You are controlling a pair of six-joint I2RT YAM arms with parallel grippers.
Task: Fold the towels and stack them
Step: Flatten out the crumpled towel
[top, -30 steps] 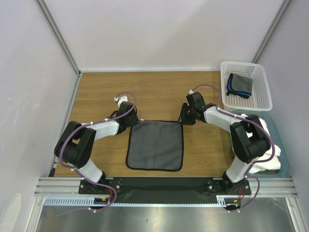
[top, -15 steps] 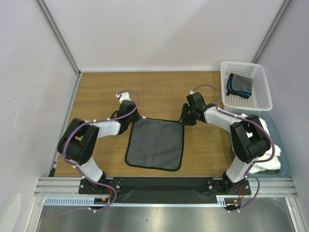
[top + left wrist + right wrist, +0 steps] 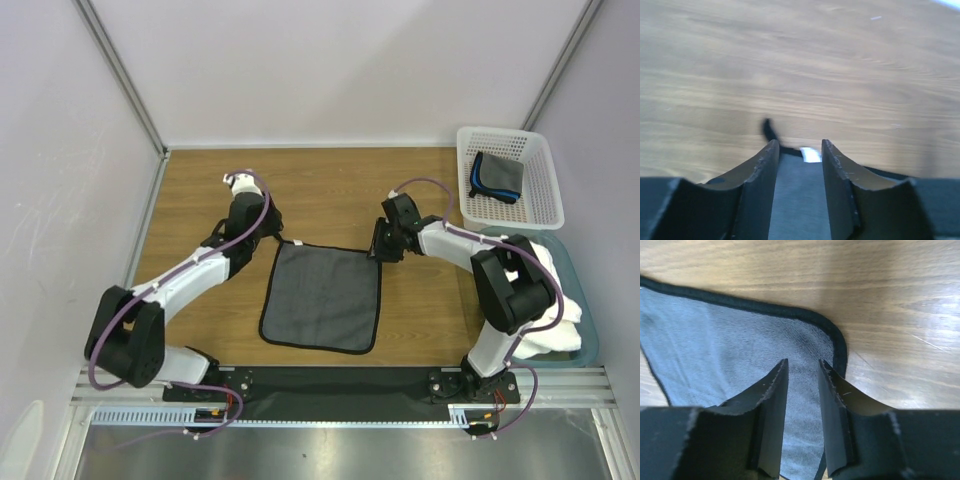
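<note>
A flat grey towel (image 3: 322,297) with dark edging lies spread on the wooden tabletop (image 3: 195,195), its near edge towards the arm bases. To the right of this towel, a much larger white towel (image 3: 552,335) sits bunched in a blue-green tub (image 3: 590,318). At the grey towel's far-left corner the left pincer (image 3: 799,145) hangs well above the cloth, its fingers narrowly parted and gripping nothing. A small white tag (image 3: 811,155) shows in the gap between them, too blurred for any writing to be read. A short dark tail of edging (image 3: 769,131) curls off that corner onto the bare wood. At the grey towel's far-right corner the right pincer (image 3: 803,362) is poised over the rounded edge binding, its fingers also only a narrow gap apart, with flat cloth visible between them and nothing clamped. Farther back and to the right of the grey towel, a white perforated basket (image 3: 545,208) stands at the tabletop's far-right corner. It holds a folded dark grey towel edged blue (image 3: 497,176).
</note>
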